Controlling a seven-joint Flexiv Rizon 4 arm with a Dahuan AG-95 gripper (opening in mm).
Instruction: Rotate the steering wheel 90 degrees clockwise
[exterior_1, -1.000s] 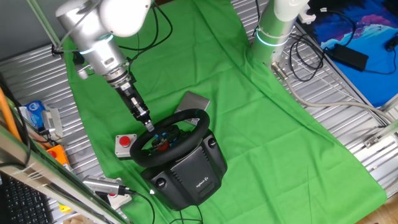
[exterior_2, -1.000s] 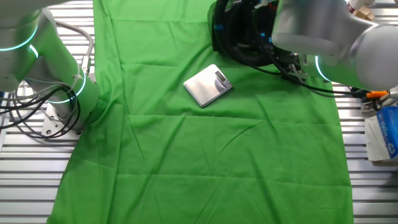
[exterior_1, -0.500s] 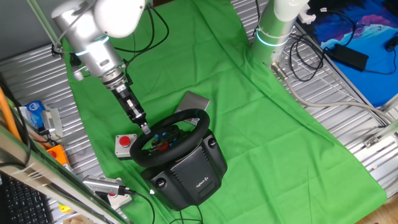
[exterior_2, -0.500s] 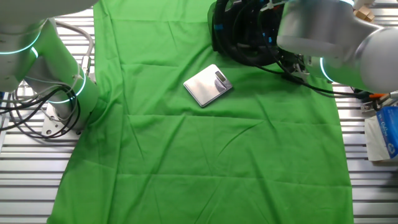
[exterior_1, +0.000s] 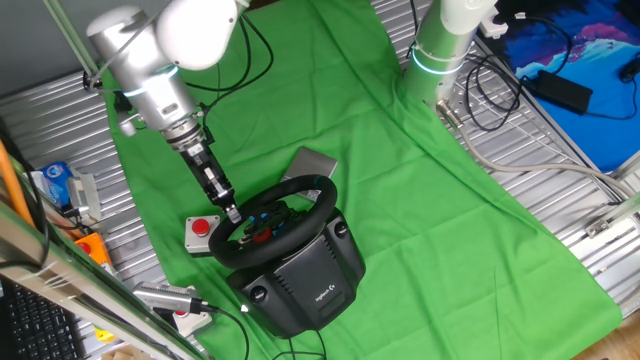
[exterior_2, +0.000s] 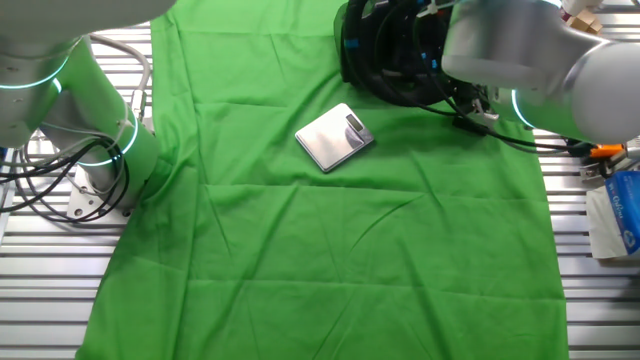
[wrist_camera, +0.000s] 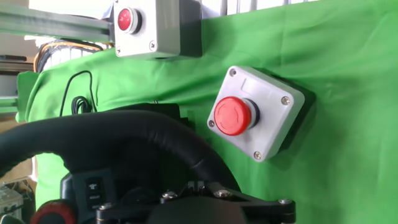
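The steering wheel (exterior_1: 301, 182), a black rim tilted on a bulky black base (exterior_1: 312, 276), stands at the near edge of the green cloth. Red and blue buttons show on its hub. My gripper (exterior_1: 233, 212) reaches down from the left, its tip right at the rim's left side. In the hand view the thick black rim (wrist_camera: 124, 132) curves in from the left to my gripper (wrist_camera: 196, 185), whose two fingertips sit close together against it with nothing between them. In the other fixed view the steering wheel (exterior_2: 385, 60) is at the far edge, partly hidden behind my arm.
A grey box with a red round button (exterior_1: 203, 232) (wrist_camera: 255, 113) lies just left of the wheel. A second button box (wrist_camera: 152, 26) sits in front of it. A flat silver device (exterior_1: 312, 163) (exterior_2: 335, 137) lies behind the wheel. Another arm's base (exterior_1: 440, 50) stands at the cloth's far side.
My gripper tip has slid slightly down along the rim. The wheel shows no clear turn.
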